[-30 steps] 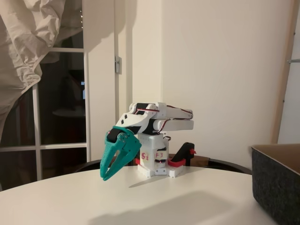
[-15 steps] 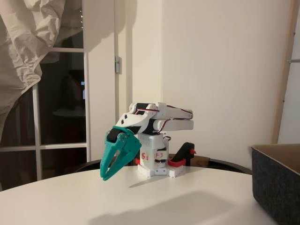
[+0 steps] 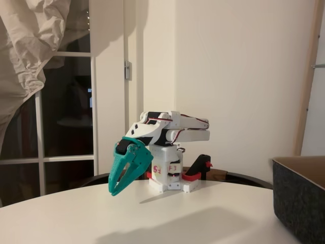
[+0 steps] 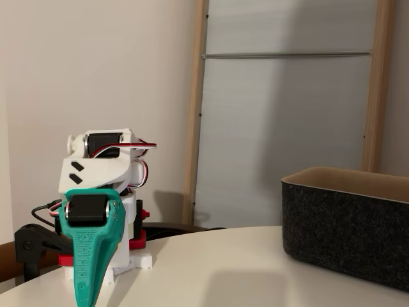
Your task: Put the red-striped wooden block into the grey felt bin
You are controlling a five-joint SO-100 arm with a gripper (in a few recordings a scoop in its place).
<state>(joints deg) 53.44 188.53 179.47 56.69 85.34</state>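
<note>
So I'm standing by the table looking at this little white SO-100 arm [image 3: 170, 133], folded down on its base, with the teal gripper [image 3: 116, 190] pointing at the white tabletop [image 3: 203, 213] and hanging some way above it. From the side, the fingers look pinched together down to a point with nothing between them, so I'd call it closed and empty. In the other fixed view the gripper [image 4: 86, 295] is edge-on, which doesn't help much.

The grey felt bin [image 4: 348, 224] sits well off to the right, tan lining showing at the rim, and you get just its corner [image 3: 299, 195] in the side view. The block itself? I can't spot the red-striped wooden block anywhere on the bit of table I can see, so I honestly can't say where it is.

What could go sideways, in my opinion:
- The fingertips will be very near the table at the pick, so any swing without lifting first could scrape the surface.
- The arm has to unfold a long way to reach that bin, and its walls are tall, so a low carry could knock the block against the rim and drop it outside.
- A flat, small block is easy to pinch off-centre and have it twist out.
</note>
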